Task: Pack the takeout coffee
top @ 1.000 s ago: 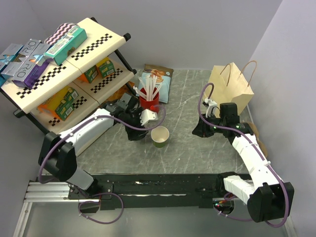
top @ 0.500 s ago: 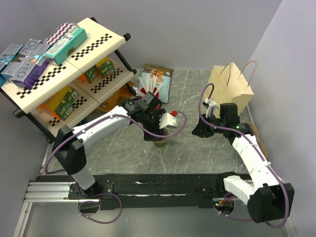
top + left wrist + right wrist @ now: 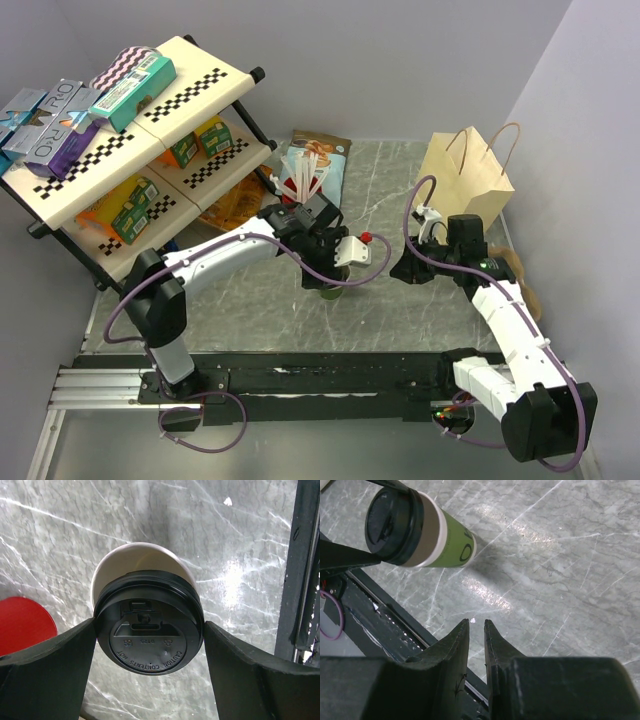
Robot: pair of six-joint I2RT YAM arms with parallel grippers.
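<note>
- Shelf rack (image 3: pixel 150 130): stands at the far left of the table (image 3: pixel 250 310). Boxes lie on its upper and lower tiers.
- Snack packet (image 3: pixel 320 160): lies flat on the table, beyond the left arm.
- Red cup (image 3: pixel 22 625): stands behind and slightly left of the green cup, close to it but not touching. White stirrers (image 3: pixel 303 180) stick out of it.
- Left gripper (image 3: pixel 149 627): positioned above the middle of the table. Its jaws stand wide and clamp the black lid, one finger against each side of the rim.
- Black lid (image 3: pixel 390 522): round, held tilted at the mouth of the green cup. In the left wrist view it sits off-centre, with a crescent of the cream interior exposed. Whether it is pressed home cannot be told.
- Green cup (image 3: pixel 452 542): upright on the table near its centre, directly under the left gripper.
- Right gripper (image 3: pixel 477 622): held above bare table, well right of the green cup. The jaws stand slightly apart with a thin gap between the tips and nothing between them.
- Paper bag (image 3: pixel 470 175): brown, with handles, upright at the far right of the table, just beyond the right gripper.
</note>
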